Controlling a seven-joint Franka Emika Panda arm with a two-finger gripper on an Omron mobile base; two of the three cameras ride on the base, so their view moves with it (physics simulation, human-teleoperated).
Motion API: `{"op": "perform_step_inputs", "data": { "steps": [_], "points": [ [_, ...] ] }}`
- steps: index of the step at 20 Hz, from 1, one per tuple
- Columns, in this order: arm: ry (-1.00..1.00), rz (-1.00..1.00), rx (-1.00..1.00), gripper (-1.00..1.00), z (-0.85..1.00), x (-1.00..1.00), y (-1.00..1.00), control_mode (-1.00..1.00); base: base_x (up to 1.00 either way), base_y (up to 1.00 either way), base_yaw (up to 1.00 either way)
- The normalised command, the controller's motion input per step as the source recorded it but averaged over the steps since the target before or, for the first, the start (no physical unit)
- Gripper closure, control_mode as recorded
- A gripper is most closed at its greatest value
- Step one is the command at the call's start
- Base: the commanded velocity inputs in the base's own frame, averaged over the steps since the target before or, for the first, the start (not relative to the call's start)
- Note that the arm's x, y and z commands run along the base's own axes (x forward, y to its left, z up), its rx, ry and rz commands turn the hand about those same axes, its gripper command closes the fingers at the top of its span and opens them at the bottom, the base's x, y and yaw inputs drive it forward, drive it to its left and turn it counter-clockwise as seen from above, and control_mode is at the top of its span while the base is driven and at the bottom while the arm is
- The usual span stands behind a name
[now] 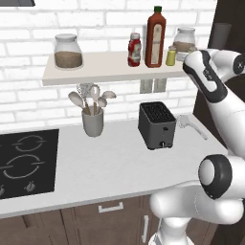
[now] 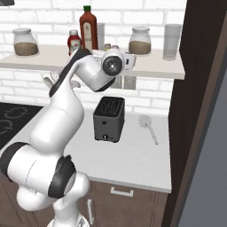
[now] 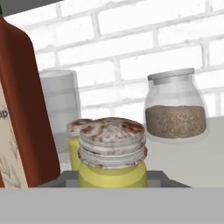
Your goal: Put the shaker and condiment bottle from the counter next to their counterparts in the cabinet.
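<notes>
My gripper (image 3: pixel 112 178) is shut on a yellow-olive shaker (image 3: pixel 112 153) with a speckled silvery cap, up at the cabinet shelf (image 1: pixel 95 72). Its twin shaker (image 3: pixel 78 142) stands just behind it and a little left, also visible as the shaker (image 1: pixel 171 56) right of the tall dark-red bottle (image 1: pixel 155 37). That tall bottle (image 3: pixel 22 109) rises close on the left in the hand view. The small red condiment bottle (image 1: pixel 135 49) with a white cap stands on the shelf directly left of the tall bottle. I cannot tell whether the held shaker touches the shelf.
On the shelf are glass jars (image 1: pixel 68 51) (image 3: pixel 175 109) with brown contents and a pale tumbler (image 3: pixel 61 109). Below, the counter (image 1: pixel 115 167) carries a black toaster (image 1: pixel 156 124), a utensil holder (image 1: pixel 93 119), a dish brush (image 1: pixel 191 125) and the cooktop (image 1: pixel 26 162). A dark tall panel (image 2: pixel 199 111) stands on the right.
</notes>
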Motion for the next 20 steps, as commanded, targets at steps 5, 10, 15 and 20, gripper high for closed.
{"op": "perform_step_inputs", "data": {
  "steps": [5,10,15,20],
  "points": [
    [0.0,0.03,0.0,1.0,0.0,0.36,0.0,-1.0,0.0,0.0,0.0],
    [-0.01,0.08,0.0,1.0,-0.01,0.39,0.0,-1.0,0.0,0.0,0.0],
    [-0.02,0.08,0.0,1.0,-0.06,0.35,-0.01,-1.0,0.0,0.0,0.0],
    [0.0,0.0,0.0,1.0,-0.01,0.0,0.0,-1.0,0.0,0.0,0.0]
  ]
}}
